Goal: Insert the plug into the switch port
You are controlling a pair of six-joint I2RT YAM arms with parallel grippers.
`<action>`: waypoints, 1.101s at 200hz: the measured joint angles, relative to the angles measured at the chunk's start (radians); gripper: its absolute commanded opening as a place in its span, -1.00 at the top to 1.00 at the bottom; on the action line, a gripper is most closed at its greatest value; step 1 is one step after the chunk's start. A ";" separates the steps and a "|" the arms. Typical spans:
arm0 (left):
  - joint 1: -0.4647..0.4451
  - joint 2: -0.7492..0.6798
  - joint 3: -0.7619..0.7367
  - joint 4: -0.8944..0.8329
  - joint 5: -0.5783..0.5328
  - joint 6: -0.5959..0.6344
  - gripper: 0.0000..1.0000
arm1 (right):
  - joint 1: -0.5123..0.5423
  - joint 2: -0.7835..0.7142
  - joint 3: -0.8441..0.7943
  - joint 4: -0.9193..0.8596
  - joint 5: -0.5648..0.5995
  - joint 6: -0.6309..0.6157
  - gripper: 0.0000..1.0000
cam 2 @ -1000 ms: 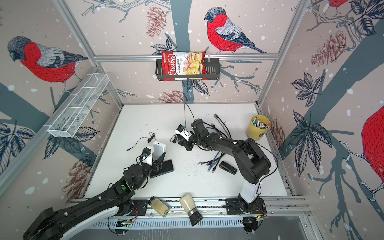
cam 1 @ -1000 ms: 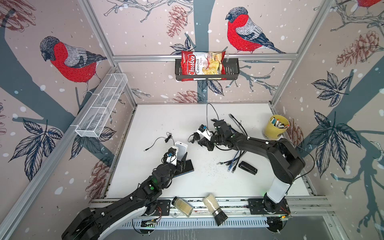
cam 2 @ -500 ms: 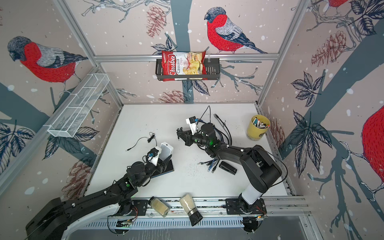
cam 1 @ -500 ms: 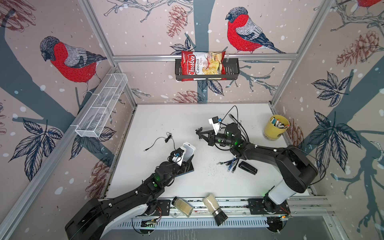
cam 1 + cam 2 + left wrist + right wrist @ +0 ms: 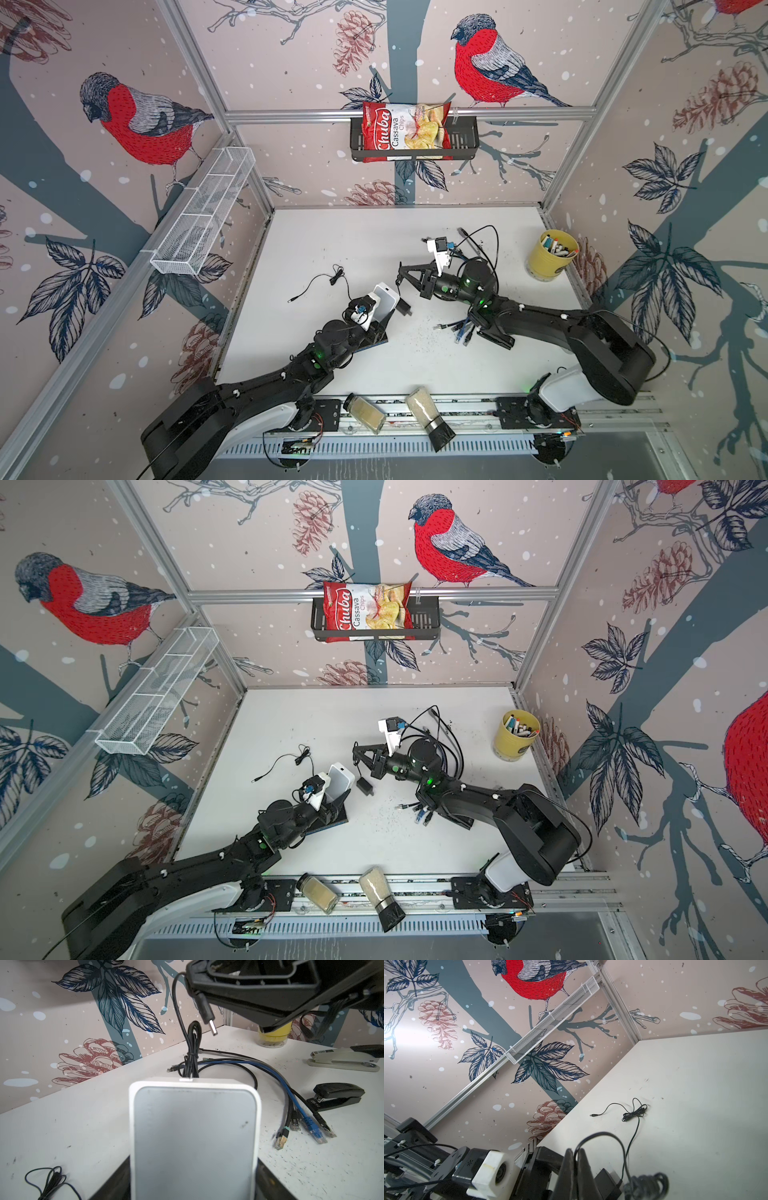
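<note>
Two grips are made already: the white switch (image 5: 195, 1136) is clamped, tilted, between the left gripper's (image 5: 384, 318) spread fingers, and the black plug (image 5: 206, 1013) is pinched in the shut right gripper (image 5: 402, 272), with its metal tip poking out past the fingers. Alignment seems to be the step in hand. The plug is held just above the switch's upper edge, not touching. The port can't be seen, so lining up is needed before pushing.

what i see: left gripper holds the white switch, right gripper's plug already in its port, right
Not in the port: the left wrist view shows the plug, in the right gripper, clear of the white switch, which the left gripper holds.
</note>
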 measured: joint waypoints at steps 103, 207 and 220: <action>0.000 -0.011 0.014 0.038 0.057 0.003 0.47 | 0.061 -0.013 -0.043 0.100 0.050 -0.056 1.00; 0.000 -0.031 0.014 0.038 0.095 -0.005 0.53 | 0.076 0.016 -0.033 0.154 0.048 -0.078 1.00; 0.000 -0.032 0.014 0.038 0.105 -0.005 0.54 | 0.078 0.023 -0.029 0.156 0.045 -0.077 1.00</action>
